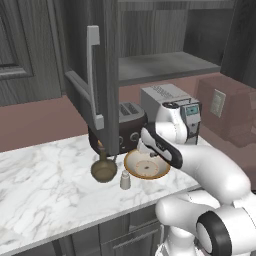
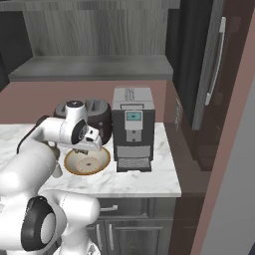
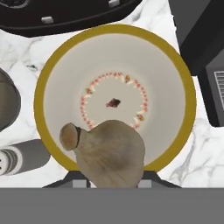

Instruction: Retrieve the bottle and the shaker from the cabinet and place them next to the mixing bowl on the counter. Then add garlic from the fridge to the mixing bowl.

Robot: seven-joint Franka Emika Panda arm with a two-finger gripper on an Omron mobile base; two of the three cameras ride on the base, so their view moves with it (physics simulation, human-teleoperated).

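Showing tan, papery garlic (image 3: 111, 153) w/ stubby stem, over bowl (image 3: 183, 78).

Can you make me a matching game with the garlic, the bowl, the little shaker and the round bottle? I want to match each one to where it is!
Things:
1. beige garlic bulb
2. yellow-rimmed cream mixing bowl
3. small white shaker
4. round olive-brown bottle

Places:
A. on the marble counter, in front of the dark toaster
B. held in the jaws above the bowl
C. leftmost of the counter items, beside the shaker
D. between bottle and bowl

Pairs: 1-B, 2-A, 3-D, 4-C
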